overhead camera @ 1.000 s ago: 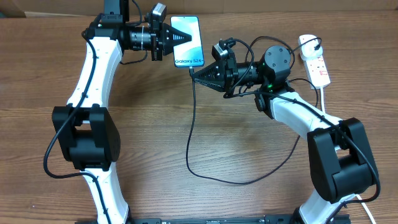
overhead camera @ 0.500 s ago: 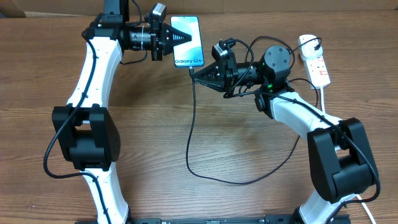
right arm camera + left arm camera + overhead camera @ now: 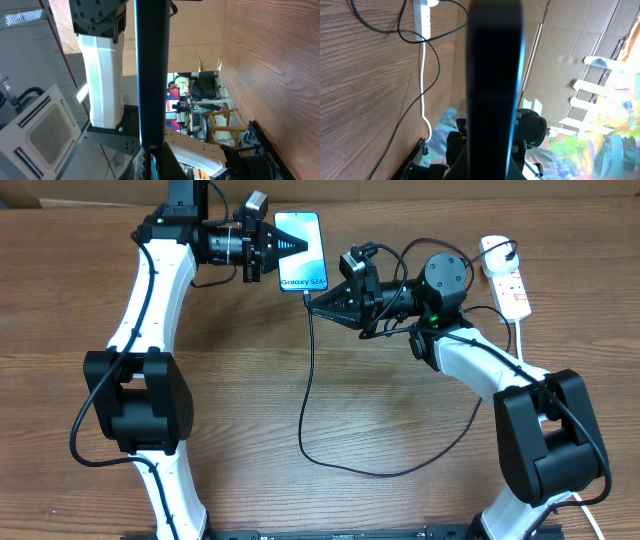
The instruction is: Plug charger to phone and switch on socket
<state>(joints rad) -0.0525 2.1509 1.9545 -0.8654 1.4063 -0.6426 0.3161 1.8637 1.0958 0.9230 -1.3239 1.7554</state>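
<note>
K: Phone (image 3: 312,262) and left gripper (image 3: 300,243) had shifted a little toward the near side since a second before, and the phone sat slightly more skewed. Right arm had not changed.

M: Left gripper state?

K: Closed. Fingers came in over the phone's left long edge, one across the lit screen. From the wrist camera the phone showed edge-on as a dark slab running straight out from the fingers. It looked clamped on the phone, though the lower finger was hidden from overhead.

M: Where was the phone?

K: Far side of the table (image 3: 250,400), left of centre, screen up, with the short end marked "Galaxy S24+" toward the right gripper (image 3: 309,300).

M: And the right one?

K: Closed on the connector end of the charger (image 3: 306,395), tip right at that printed short end. Could not tell whether the connector was seated or only touching. The wrist view there gave only the phone's dark edge.

M: Cable run?

K: It dropped from the tip toward the near side, looped across the wood, then rose to the right and passed behind the right arm.

M: Socket?

K: Socket (image 3: 511,288) lay at the far right, well apart from the phone, with red marks showing. A black lead met its far end and the thick white cord trailed toward the near side. Neither gripper was near it.
</note>
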